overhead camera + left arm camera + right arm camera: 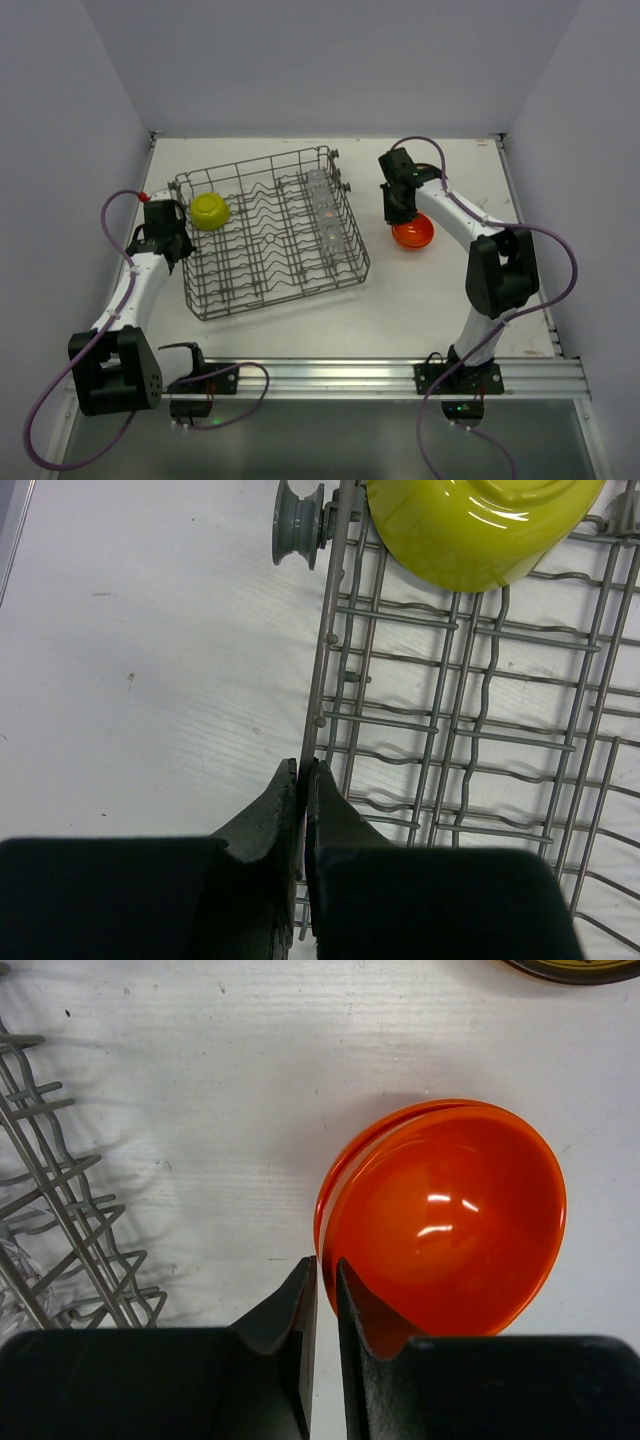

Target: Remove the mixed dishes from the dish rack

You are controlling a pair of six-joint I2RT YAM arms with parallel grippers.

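White counter (420,310) boxed by pale walls, grey wire dish rack (268,232) holding lime-yellow bowl (209,210), left claw (300,767) pinched on rack's rim wire, right claw (326,1265) nearly together beside stacked glossy orange bowls (445,1220).

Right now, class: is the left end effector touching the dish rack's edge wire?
Touching. The left wrist view shows the left end effector with its fingers pressed together around the dish rack's outer edge wire, which runs straight down into the seam between them.

The left gripper (300,770) is shut tight on the rack's (480,740) side wire. A yellow bowl (470,530) sits upside down far ahead of the jaws.
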